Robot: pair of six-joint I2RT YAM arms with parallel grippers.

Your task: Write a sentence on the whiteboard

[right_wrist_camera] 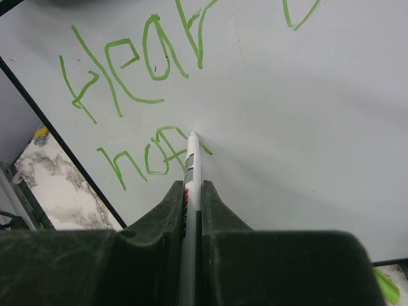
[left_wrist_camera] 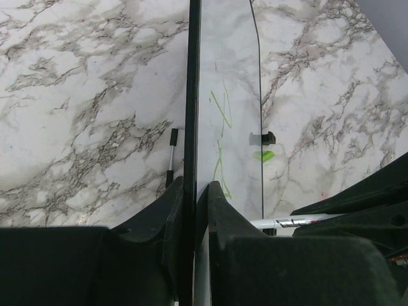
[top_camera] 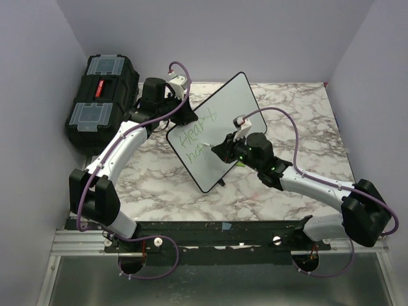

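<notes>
Whiteboard (top_camera: 229, 102) held on edge just right of toolbox (top_camera: 102, 95), left gripper (left_wrist_camera: 196, 185) pinching its rim. Sentence (right_wrist_camera: 127, 67) looks partway: first green line written, second barely begun. Right gripper (right_wrist_camera: 193, 188) clamps marker (right_wrist_camera: 191, 153), tip on board.

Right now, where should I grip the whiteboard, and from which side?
Probably the whiteboard rim at its bare far corner, from the far side: a thin panel, the left gripper clamps its left edge and the right gripper holds a marker on its face.

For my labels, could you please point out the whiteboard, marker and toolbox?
whiteboard (top_camera: 233, 105): top external view, bare upper face.
marker (right_wrist_camera: 191, 162): right wrist view, white barrel.
toolbox (top_camera: 116, 85): top external view, black lid.
</notes>
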